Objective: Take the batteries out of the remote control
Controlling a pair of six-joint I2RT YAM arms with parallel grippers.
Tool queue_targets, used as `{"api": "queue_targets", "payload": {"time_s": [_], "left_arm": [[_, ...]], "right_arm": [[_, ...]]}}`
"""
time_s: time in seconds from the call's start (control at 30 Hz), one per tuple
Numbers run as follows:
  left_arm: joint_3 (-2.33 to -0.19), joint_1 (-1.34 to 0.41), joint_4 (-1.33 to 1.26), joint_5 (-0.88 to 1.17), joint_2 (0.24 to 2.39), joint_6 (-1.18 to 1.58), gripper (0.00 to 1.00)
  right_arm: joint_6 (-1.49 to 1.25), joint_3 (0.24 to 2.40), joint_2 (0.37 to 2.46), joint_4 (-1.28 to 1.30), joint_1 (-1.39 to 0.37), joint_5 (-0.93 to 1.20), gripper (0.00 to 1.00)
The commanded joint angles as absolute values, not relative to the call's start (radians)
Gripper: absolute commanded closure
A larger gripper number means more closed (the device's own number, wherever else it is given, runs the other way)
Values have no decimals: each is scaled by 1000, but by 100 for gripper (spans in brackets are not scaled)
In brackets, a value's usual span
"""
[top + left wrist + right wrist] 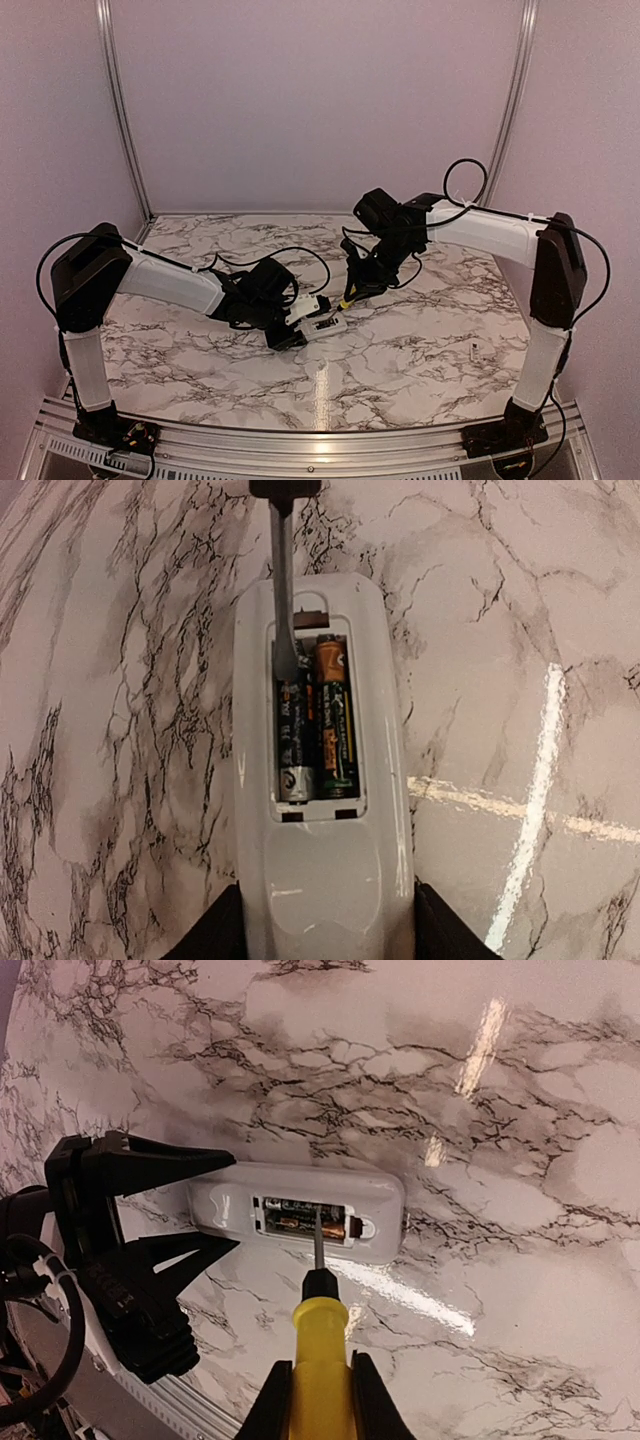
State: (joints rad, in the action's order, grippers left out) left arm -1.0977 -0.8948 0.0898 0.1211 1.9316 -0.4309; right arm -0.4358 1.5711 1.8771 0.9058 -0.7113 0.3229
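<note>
- The remote control [322, 870] is lying flat on the marble table [520, 630] with its back face up. It is a white bar with rounded ends, and its near end is sitting between the fingers of the left gripper [325, 920].
- Its battery compartment [312, 645] is standing open in the far half of the body.
- The batteries [335, 730] are sitting side by side in that compartment, running lengthwise along the remote.
- The left battery [293, 735], as the left wrist camera sees it, is showing a dark label and a silver near end. A screwdriver [283, 580] blade is lying over its far end.
- The right battery [335, 695] is showing a copper-orange far end and a green, black and yellow label.
</note>
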Motion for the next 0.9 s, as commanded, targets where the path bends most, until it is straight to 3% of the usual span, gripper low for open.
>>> {"api": "queue_targets", "payload": {"time_s": [0.0,0.87], "left_arm": [[-1133,-898,114,97,1952,-444,100],[-1154,-898,133,96,1974,-473,100]], "right_arm": [[-419,1586,1906,924,-719,280,100],[-412,1649,1926,973,-719,242,100]]}}
